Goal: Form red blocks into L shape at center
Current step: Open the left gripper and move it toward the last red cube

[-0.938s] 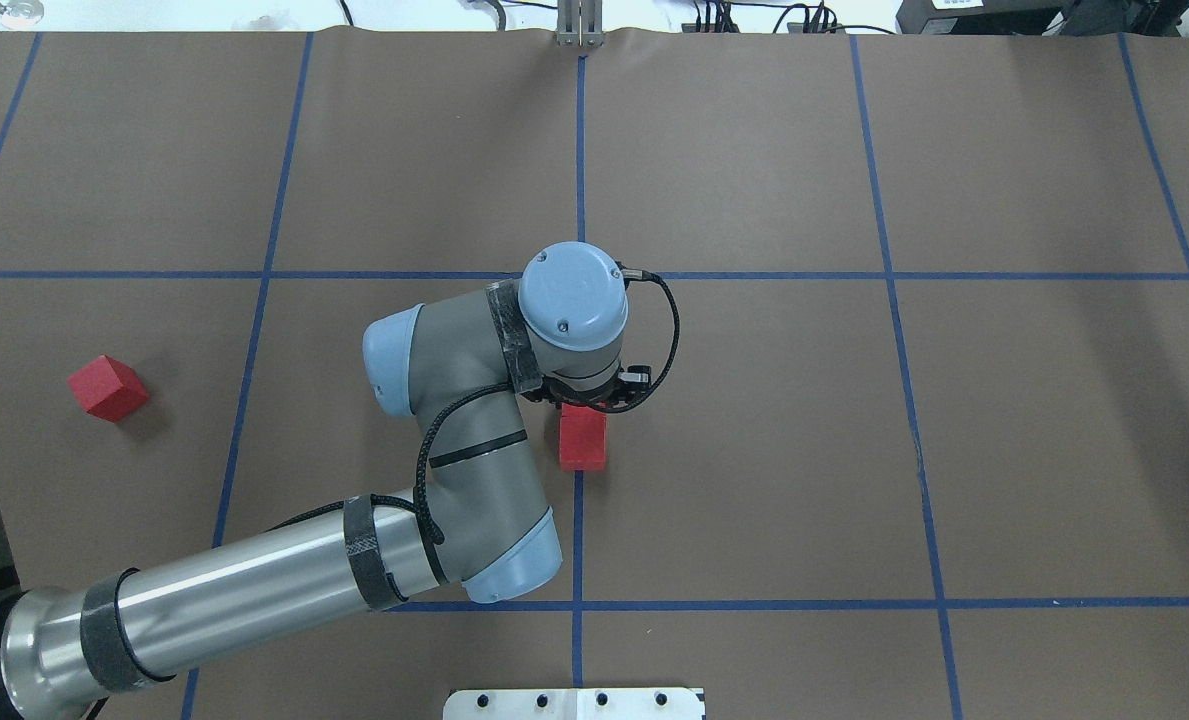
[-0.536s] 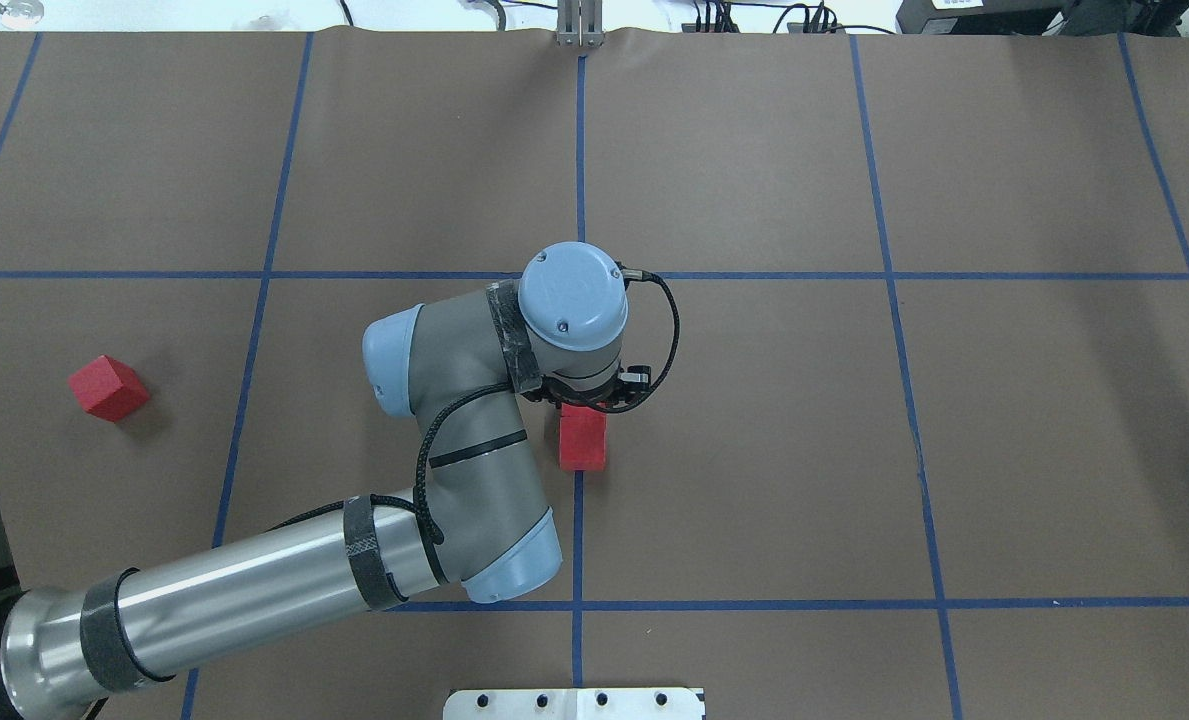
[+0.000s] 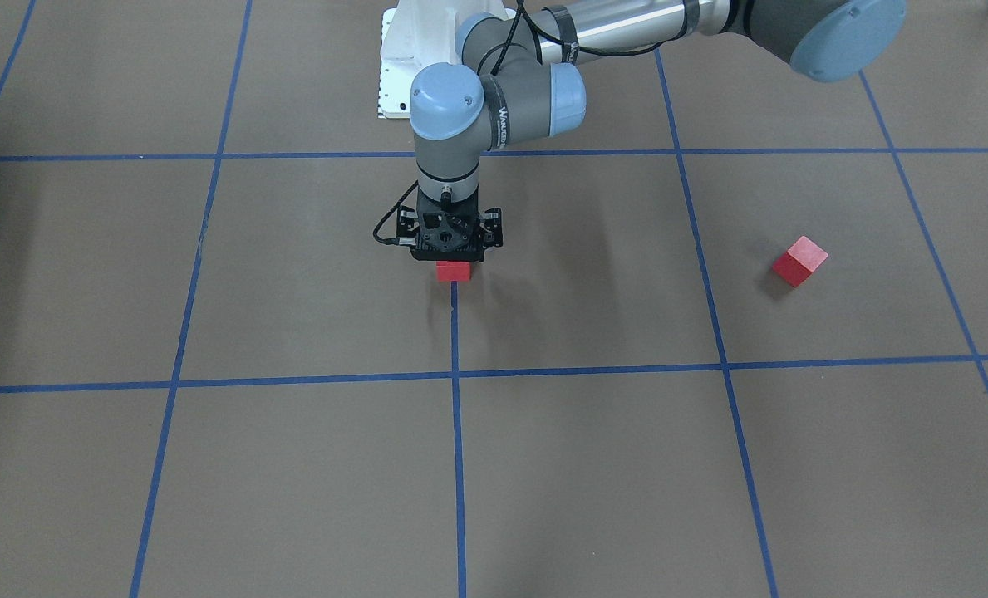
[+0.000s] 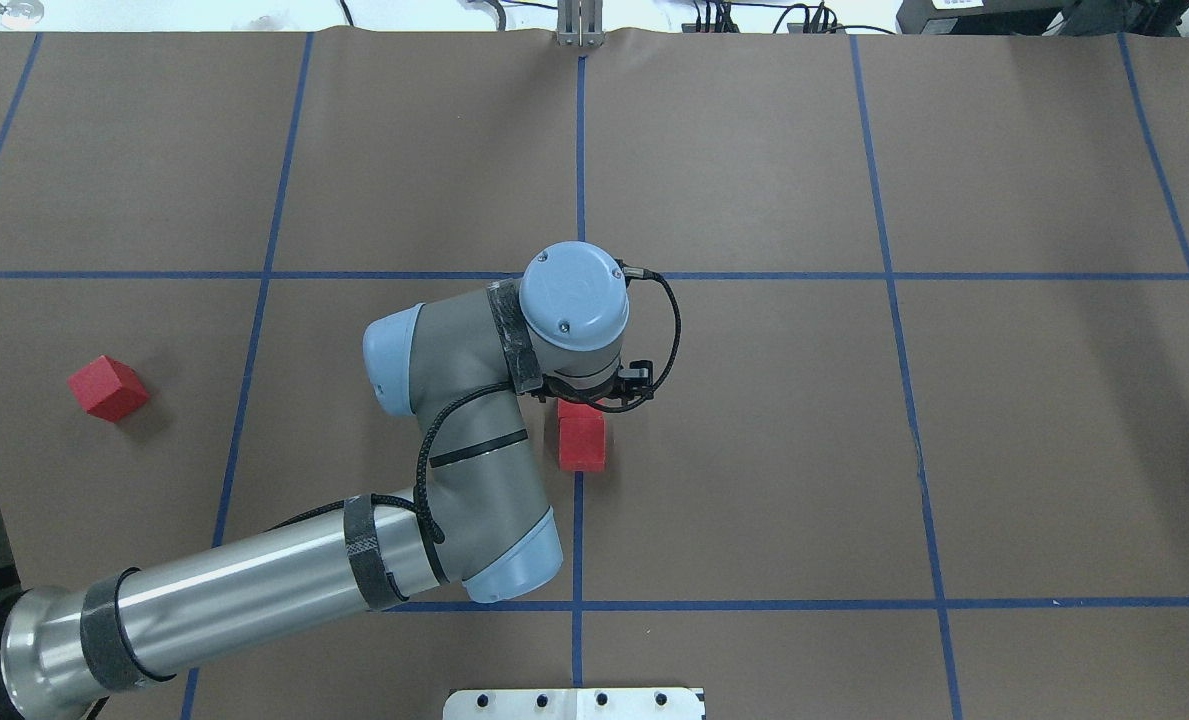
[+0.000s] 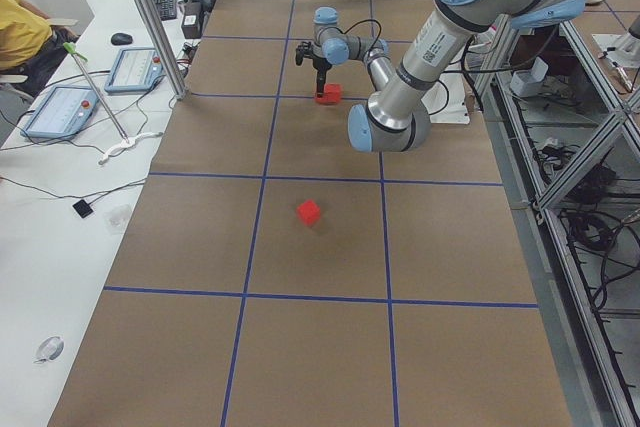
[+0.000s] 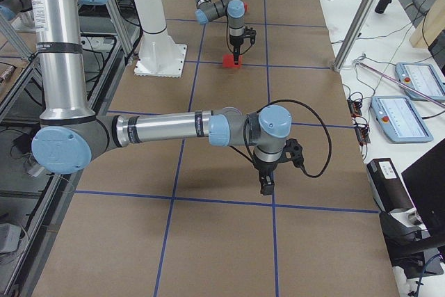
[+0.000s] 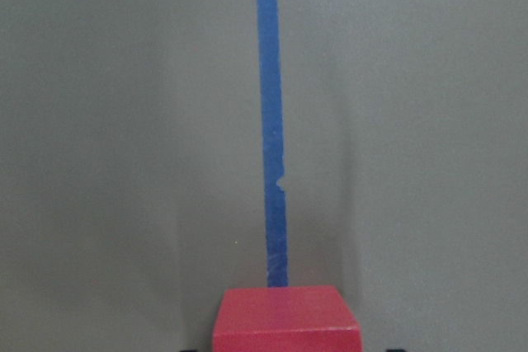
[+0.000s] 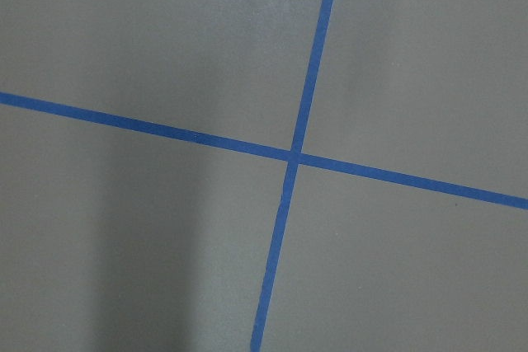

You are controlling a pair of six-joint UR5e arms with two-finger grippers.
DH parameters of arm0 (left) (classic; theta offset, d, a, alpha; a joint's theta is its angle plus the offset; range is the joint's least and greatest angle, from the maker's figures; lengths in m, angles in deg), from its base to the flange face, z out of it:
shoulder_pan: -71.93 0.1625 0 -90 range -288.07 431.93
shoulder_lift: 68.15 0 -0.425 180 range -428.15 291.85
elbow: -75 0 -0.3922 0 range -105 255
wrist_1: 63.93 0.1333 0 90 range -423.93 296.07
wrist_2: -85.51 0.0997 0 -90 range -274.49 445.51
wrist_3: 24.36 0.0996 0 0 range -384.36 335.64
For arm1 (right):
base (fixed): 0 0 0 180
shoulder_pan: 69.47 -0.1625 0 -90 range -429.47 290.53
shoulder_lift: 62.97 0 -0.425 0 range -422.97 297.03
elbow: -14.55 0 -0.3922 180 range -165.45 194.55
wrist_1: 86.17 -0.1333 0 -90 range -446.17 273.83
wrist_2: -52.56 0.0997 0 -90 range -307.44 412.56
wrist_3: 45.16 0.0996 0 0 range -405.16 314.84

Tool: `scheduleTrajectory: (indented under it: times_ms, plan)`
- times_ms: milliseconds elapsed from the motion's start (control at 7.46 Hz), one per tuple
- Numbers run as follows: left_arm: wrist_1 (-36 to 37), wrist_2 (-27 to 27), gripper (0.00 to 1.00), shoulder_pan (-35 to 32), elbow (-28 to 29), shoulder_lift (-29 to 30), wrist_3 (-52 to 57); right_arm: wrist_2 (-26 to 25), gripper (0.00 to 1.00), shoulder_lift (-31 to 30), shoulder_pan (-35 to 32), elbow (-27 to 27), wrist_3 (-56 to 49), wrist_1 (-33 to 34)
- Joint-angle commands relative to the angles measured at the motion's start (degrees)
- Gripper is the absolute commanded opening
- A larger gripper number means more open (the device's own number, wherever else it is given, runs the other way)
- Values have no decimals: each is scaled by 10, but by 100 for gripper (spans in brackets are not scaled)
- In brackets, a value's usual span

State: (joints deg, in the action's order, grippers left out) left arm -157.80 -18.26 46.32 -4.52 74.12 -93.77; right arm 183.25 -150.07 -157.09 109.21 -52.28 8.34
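Note:
Red blocks lie at the centre on the blue grid line, longer than wide from above; I cannot make out a seam. They also show in the front view and at the bottom of the left wrist view. My left gripper points straight down just over their far end, jaws slightly wider than the block, open and holding nothing. A lone red block sits far to the left, turned askew. My right gripper shows only in the exterior right view; it is holding nothing, but I cannot tell whether it is open.
The table is brown paper with a blue tape grid. The left arm's elbow and forearm lie over the near left squares. The white robot base plate is at the near edge. The right wrist view shows only a tape crossing.
The left gripper has opened wider over the centre red blocks. The blocks have not moved.

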Motion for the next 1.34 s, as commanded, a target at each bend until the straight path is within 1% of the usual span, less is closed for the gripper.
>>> scheduleTrajectory:
  times_ms: [0,134,268,402,536,670,804,938,1072,1206]
  plan:
    - [24,-3,100,-6,-28,-1,14,0,99,0,0,0,0,0]
    - [92,-4,100,-8,-88,-2,65,0,99,0,0,0,0,1]
    - [148,-4,100,-14,-163,-29,105,1,99,0,0,1,1,1]
    - [152,-5,100,-37,-235,-95,147,1,99,0,0,1,1,1]
    - [150,-6,100,-64,-290,-162,212,1,99,0,0,2,6,0]
    - [146,-37,100,-99,-313,-214,272,1,99,0,0,2,6,0]
    - [120,-71,100,-143,-326,-272,351,1,99,0,0,3,6,0]
    - [51,-97,100,-182,-326,-349,410,1,99,0,0,3,6,0]
    - [-34,-112,100,-213,-321,-417,462,1,99,-1,0,3,6,0]
    - [-92,-135,100,-242,-305,-467,511,1,99,-1,0,3,6,0]
